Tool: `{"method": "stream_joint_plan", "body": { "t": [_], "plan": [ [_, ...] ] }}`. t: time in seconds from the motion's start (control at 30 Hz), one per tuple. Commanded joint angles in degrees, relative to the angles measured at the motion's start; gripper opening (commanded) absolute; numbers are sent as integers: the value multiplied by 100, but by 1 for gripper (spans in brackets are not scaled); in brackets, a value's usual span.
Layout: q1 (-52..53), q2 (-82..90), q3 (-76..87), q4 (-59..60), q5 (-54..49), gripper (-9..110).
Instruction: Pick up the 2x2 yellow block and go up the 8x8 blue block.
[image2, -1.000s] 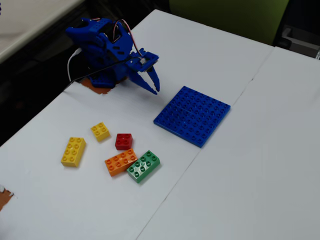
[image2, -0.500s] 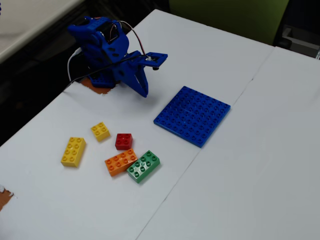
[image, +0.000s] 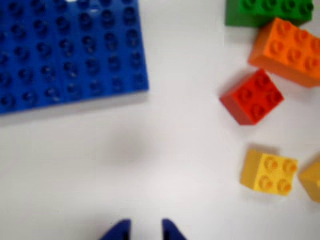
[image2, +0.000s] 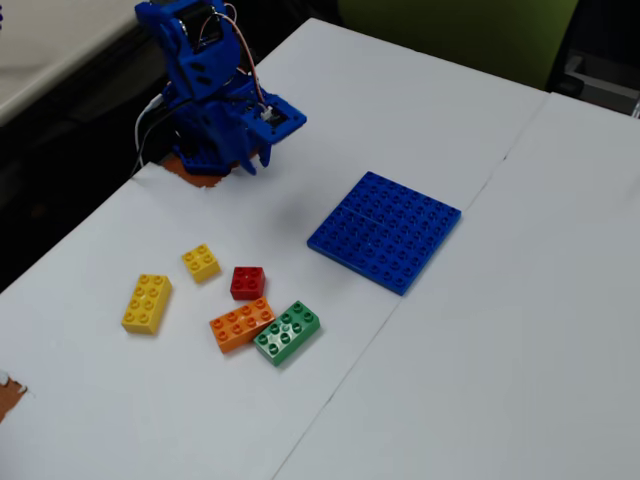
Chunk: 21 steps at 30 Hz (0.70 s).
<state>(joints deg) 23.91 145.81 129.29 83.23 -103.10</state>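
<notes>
Gripper (image: 142, 231) enters the wrist view from the bottom edge, only two blue fingertips (image: 119, 231) showing, a narrow strip of white table (image: 150, 165) between them; tips slightly parted, nothing held; how far the jaws are spread higher up cannot be told; in the fixed view the gripper (image2: 258, 155) hangs above the table close to the arm's base, pointing down, tips hard to separate there

Small yellow block (image: 268, 171) lies on the table ahead of the fingertips and well off to the right in the wrist view, studs up, apart from the gripper; same block (image2: 201, 262) in the fixed view sits below and left of the gripper, well clear of it

Blue plate (image: 70, 50) flat on the table ahead and to the left of the tips in the wrist view, nothing on it; plate (image2: 385, 230) lies right of the gripper in the fixed view

Red block (image: 252, 96) just beyond the small yellow one; orange block (image: 287, 50) and green block (image: 265, 11) farther still, touching each other; long yellow block (image2: 147, 302) farthest from the gripper in the fixed view; its corner just beside the small yellow one at the wrist view's right edge
</notes>
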Motion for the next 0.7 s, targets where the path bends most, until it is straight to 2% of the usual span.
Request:
{"method": "stream_joint_plan", "body": {
  "t": [0.0, 0.2, 0.5, 0.67],
  "plan": [
    [598, -923, -563, -158, -229, 12],
    [1547, -2329, -1415, -492, -888, 26],
    [2733, -3384, -1670, -1362, -3305, 30],
    [3111, -3858, -2083, -1512, -3990, 33]
  ]
}}
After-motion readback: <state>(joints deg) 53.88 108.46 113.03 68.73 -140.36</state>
